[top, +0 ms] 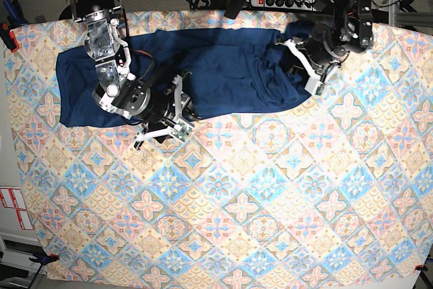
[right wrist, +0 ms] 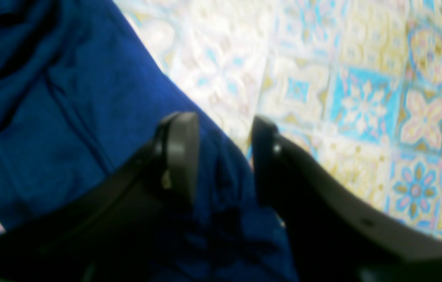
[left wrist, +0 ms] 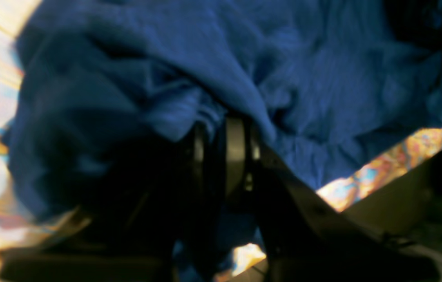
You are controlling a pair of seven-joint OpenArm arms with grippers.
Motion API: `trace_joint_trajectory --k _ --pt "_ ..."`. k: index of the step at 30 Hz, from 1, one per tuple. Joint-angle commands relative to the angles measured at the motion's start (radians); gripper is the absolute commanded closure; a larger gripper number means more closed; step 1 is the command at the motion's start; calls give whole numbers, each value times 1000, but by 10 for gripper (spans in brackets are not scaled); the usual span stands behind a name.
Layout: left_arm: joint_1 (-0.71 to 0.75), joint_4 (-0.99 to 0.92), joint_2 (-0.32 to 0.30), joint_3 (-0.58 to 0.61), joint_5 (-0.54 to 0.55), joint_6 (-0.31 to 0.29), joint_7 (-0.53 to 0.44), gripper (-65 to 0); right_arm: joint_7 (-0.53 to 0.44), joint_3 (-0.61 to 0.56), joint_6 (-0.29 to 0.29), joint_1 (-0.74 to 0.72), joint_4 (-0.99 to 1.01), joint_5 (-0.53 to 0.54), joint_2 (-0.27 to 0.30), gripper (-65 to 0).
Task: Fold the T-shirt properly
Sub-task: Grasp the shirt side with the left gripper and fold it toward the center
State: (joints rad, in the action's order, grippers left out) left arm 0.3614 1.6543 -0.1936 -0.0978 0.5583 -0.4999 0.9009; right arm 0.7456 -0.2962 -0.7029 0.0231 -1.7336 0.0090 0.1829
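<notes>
Clearly soft and limp, the T-shirt (top: 223, 72) bunches easily; left tool (left wrist: 227, 147) pinches its edge, right tool (right wrist: 223, 156) spread astride the hem.

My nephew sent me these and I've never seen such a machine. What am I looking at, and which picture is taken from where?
It is a robot with two arms, folding a T-shirt. The overhead picture shows the dark blue shirt spread across a patterned tablecloth. The two close-ups come from cameras on the wrists. The left gripper is pinched on bunched fabric at one end of the shirt. The right gripper has its jaws apart, with the shirt's edge lying between them, not clamped.
</notes>
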Motion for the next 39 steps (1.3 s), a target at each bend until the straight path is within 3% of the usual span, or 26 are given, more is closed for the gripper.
trace_joint_trajectory --k 1,7,18,22,28,39 --pt "11 39 12 -10 22 -10 -16 -48 -13 5 5 -12 -21 12 8 -218" --pt "28 146 33 -53 29 -10 -16 -45 -14 76 5 -7 -21 12 22 -218" --pt "26 234 62 -47 87 -10 -16 -45 -8 343 5 -4 -13 12 36 -218" --pt "-9 234 76 43 79 -10 -15 -45 -7 403 5 5 -13 12 43 -218" --pt "-45 234 81 186 47 -3 -15 -45 -11 411 5 16 -21 12 85 -218" --pt "-63 232 82 198 44 -6 -9 -45 -14 406 5 16 -18 12 85 -218"
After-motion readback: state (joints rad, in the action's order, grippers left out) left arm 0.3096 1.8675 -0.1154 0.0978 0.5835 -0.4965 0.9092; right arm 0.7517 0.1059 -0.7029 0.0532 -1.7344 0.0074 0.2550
